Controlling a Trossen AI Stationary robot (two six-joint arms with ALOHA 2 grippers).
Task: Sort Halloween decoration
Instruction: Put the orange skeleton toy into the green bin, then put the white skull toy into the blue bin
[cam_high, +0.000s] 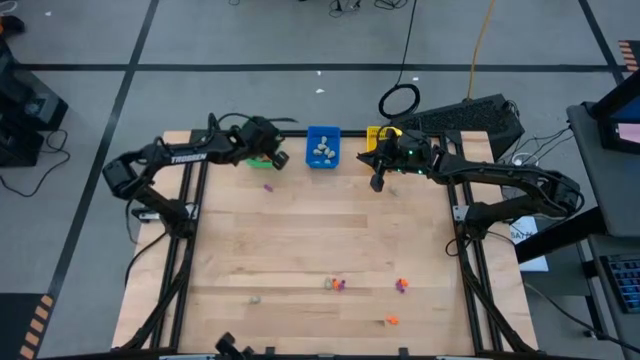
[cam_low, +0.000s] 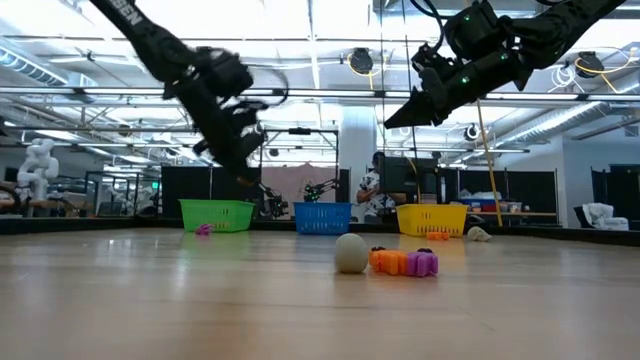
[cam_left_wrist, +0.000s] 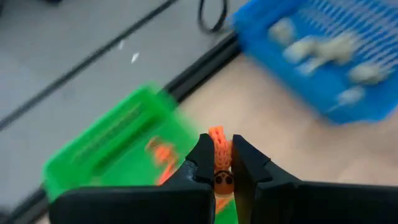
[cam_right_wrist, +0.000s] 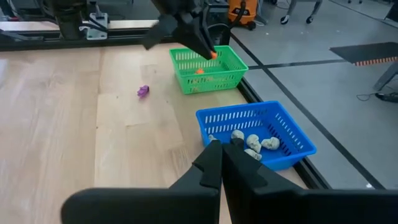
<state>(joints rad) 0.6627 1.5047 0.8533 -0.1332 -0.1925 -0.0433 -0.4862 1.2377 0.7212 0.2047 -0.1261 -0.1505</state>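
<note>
Holding an orange trinket (cam_left_wrist: 217, 154) pinched in left gripper (cam_left_wrist: 217, 163) above green bin (cam_right_wrist: 208, 68), light, stiff, tiny, best nipped across its middle; blue bin (cam_high: 322, 147) with pale pieces; right gripper (cam_right_wrist: 222, 155) closed, empty, hovering near yellow bin (cam_low: 432, 218).

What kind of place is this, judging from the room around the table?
Probably a robotics lab or workshop. Exposed ceiling pipes run overhead, taped lines mark the grey floor, and cables lie loose behind the wooden table.

Wood table (cam_high: 300, 240), 3 bins (cam_high: 322, 147), scattered trinkets (cam_high: 335, 285)
</note>
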